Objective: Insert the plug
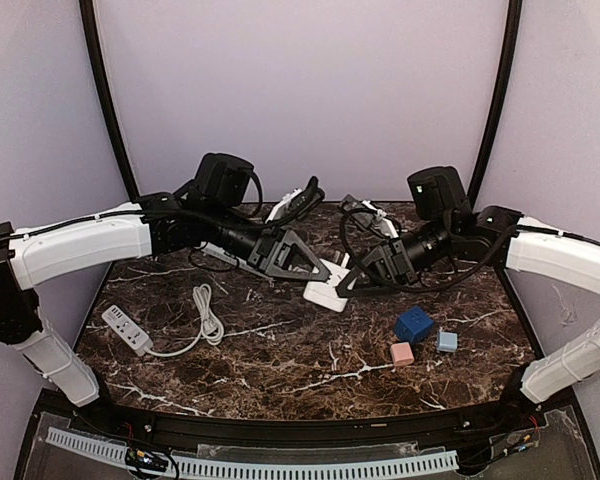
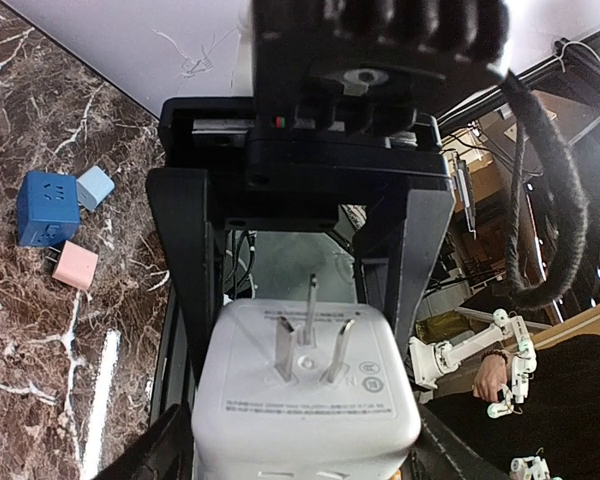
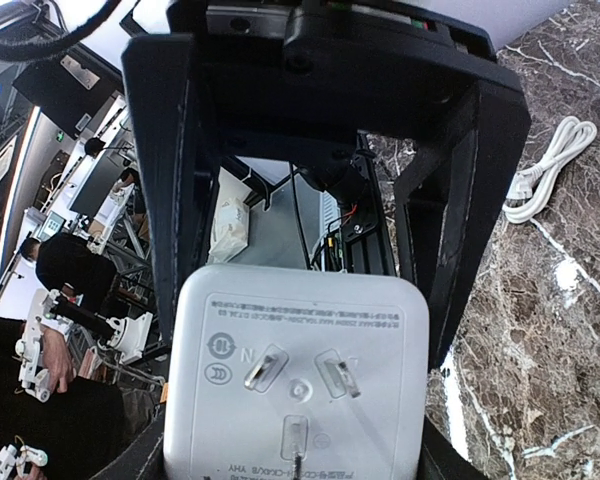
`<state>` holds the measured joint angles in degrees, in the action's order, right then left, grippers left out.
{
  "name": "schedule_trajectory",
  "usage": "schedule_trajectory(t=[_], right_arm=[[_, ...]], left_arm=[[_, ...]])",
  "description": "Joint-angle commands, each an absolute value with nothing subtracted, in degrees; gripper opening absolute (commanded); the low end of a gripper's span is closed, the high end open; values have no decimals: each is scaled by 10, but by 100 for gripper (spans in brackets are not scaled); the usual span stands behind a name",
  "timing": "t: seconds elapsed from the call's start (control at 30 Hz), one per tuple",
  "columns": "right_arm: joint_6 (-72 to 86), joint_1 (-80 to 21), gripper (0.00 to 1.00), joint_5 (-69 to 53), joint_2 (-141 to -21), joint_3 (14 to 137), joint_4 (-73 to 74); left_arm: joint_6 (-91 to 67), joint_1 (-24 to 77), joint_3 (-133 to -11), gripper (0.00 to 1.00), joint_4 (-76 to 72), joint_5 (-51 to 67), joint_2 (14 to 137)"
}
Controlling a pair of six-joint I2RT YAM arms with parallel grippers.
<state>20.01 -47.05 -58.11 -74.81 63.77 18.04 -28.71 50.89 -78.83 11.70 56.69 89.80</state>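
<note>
A white cube plug with three metal prongs is held high above the table's middle, between both grippers. My left gripper comes in from the left and my right gripper from the right. In the left wrist view the plug fills the space between my left gripper's fingers, prongs up, with the right gripper's black frame just beyond. In the right wrist view the plug sits the same way in my right gripper. A white power strip lies at the near left.
The strip's coiled white cord lies beside it and shows in the right wrist view. A blue cube, a pink cube and a light-blue cube lie at the near right. Black cables and white parts lie behind.
</note>
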Motion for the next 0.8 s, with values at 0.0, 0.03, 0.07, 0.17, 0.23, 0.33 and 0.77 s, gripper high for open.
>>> schedule_trajectory(t=[0.0,0.03,0.07,0.17,0.23,0.33,0.77], right_arm=[[188,-476,19,-603,-751,656,156],[187,-476,19,-604,-751,656,158],[187,-477,18,-603,-751,656,160],[186,-476,18,-603,-751,654,162],[185,-476,18,-601,-751,655,162],[184,-476,22,-588,-748,656,163],[167,-469,87,-508,-730,675,211]], left_arm=[[-283,517,-805,63,127,587,904],[-286,517,-806,62,126,588,905],[-287,518,-806,60,120,588,906],[-300,520,-806,57,106,587,909],[-305,522,-806,50,100,587,911],[-318,523,-803,23,79,588,915],[-381,511,-746,1,-65,510,857]])
